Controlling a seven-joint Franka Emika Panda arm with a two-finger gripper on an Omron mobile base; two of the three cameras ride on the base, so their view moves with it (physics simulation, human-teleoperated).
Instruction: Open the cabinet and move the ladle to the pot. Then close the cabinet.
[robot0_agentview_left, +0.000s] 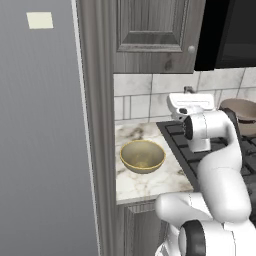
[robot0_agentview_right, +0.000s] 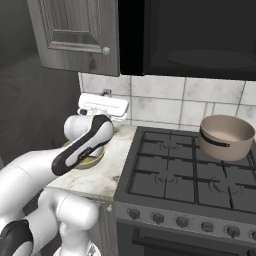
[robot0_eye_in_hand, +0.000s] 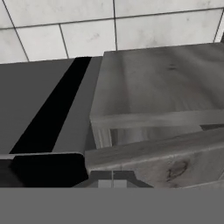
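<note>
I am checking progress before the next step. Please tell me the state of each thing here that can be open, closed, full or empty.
cabinet: door slightly open, knob untouched.
pot: upright on the stove at the back right, nothing visible inside.
bowl: upright on the counter, empty.
gripper: shut, holding nothing.

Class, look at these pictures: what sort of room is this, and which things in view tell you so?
Most likely a home kitchen, rendered. A gas stove carries a pot, a wall cabinet hangs above a marble counter, and the back wall is tiled.
</note>
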